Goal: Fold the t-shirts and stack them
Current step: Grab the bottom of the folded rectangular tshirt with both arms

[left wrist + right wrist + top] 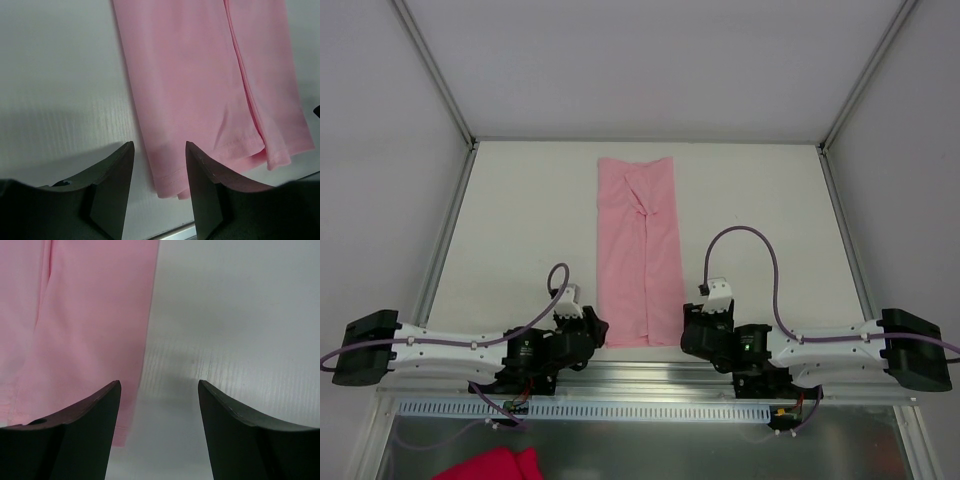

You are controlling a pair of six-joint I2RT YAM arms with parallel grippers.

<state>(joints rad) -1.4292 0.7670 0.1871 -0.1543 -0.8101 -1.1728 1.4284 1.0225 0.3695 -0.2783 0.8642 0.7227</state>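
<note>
The pale pink t-shirt (pixel 638 250) lies flat on the white table (pixel 520 230), folded lengthwise into a narrow strip that runs from far to near. My left gripper (pixel 592 328) is at the strip's near left corner. In the left wrist view the left gripper (pixel 159 145) is open, with the t-shirt (pixel 200 75) and its hem corner below the gap, not pinched. My right gripper (pixel 692 326) is at the near right corner. In the right wrist view the right gripper (pixel 159 382) is open, and the t-shirt (pixel 90 315) edge passes under its left finger (pixel 95 425).
A metal rail (pixel 640 375) runs along the table's near edge under both arms. A deep magenta cloth (pixel 490 465) lies below the rail at the bottom left. Frame posts (pixel 435 70) and pale walls close in the table's sides and back.
</note>
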